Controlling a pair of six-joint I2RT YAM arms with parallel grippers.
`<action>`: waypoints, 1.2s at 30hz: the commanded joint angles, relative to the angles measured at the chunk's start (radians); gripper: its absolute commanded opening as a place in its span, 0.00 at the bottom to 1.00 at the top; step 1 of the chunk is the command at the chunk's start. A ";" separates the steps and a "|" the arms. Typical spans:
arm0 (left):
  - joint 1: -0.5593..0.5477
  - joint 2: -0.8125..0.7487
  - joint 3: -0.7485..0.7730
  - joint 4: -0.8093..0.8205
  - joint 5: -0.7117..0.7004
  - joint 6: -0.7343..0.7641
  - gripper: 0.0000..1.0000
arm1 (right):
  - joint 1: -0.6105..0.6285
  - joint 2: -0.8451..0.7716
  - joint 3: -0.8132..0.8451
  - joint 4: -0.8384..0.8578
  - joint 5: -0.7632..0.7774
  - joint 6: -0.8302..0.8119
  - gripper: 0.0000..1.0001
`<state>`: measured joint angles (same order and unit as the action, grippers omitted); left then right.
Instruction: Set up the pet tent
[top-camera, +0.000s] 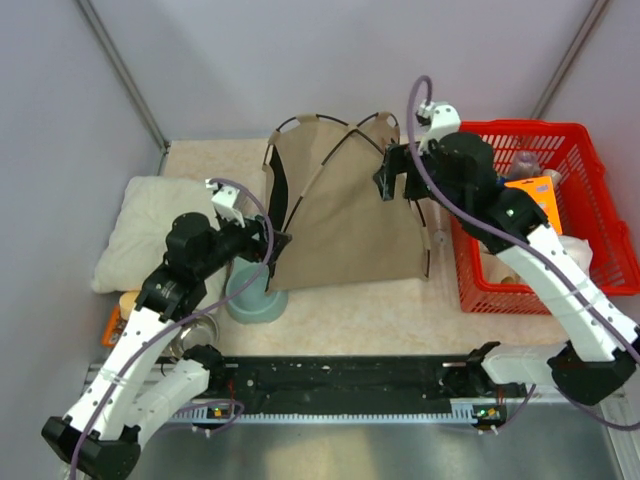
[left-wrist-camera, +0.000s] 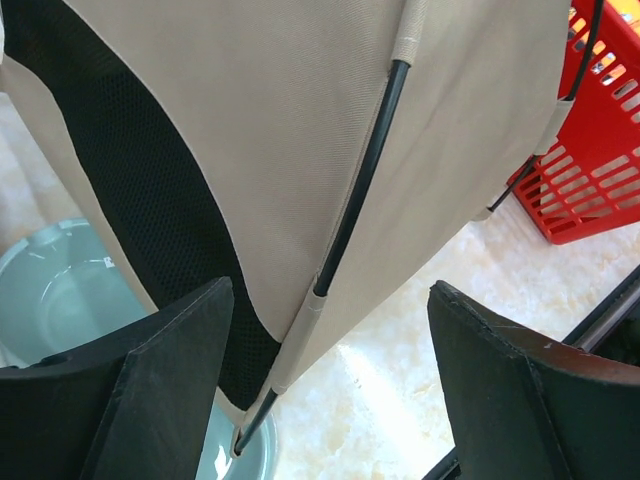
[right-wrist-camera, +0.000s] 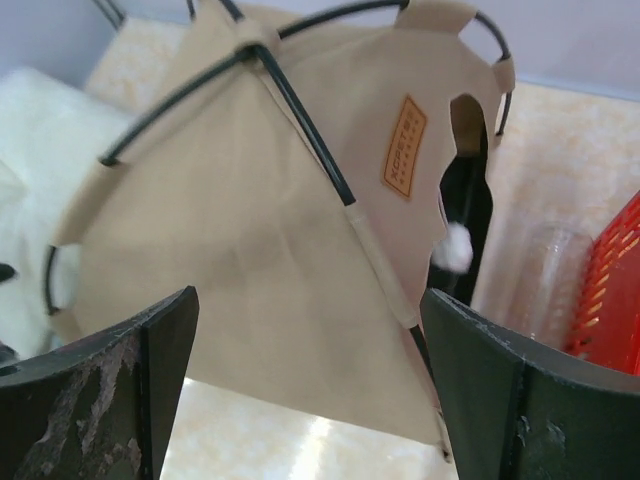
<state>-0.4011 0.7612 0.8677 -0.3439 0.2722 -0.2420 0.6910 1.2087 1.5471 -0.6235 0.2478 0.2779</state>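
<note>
Flanking the pet tent (top-camera: 350, 220), left gripper (top-camera: 282, 244) and right gripper (top-camera: 384, 183) reach inward, jaws apart; pillow (top-camera: 150, 230) crowds its left edge, red basket (top-camera: 600, 200) its right.

top: high, looking down | wrists: close, opposite sides | all share: pet tent (top-camera: 345, 210)

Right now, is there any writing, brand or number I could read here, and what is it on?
Brown label patch on the pet tent: two lines of dark letters, too blurred to read.
Pale green bowl: a tiny white mark, too small to tell whether it is text.
No other writing shows.
</note>
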 joint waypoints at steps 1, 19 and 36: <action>0.001 0.018 0.024 0.065 -0.028 -0.005 0.83 | -0.079 0.090 0.044 -0.093 -0.168 -0.202 0.90; 0.001 -0.010 0.028 0.049 -0.119 -0.028 0.83 | -0.266 0.308 0.168 -0.137 -0.624 -0.465 0.23; 0.001 -0.033 0.261 -0.119 -0.215 -0.085 0.82 | -0.188 0.154 0.180 0.188 -0.383 -0.042 0.00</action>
<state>-0.4011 0.7349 1.0035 -0.4198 0.1127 -0.2901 0.4484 1.4517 1.6836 -0.6506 -0.2695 0.0669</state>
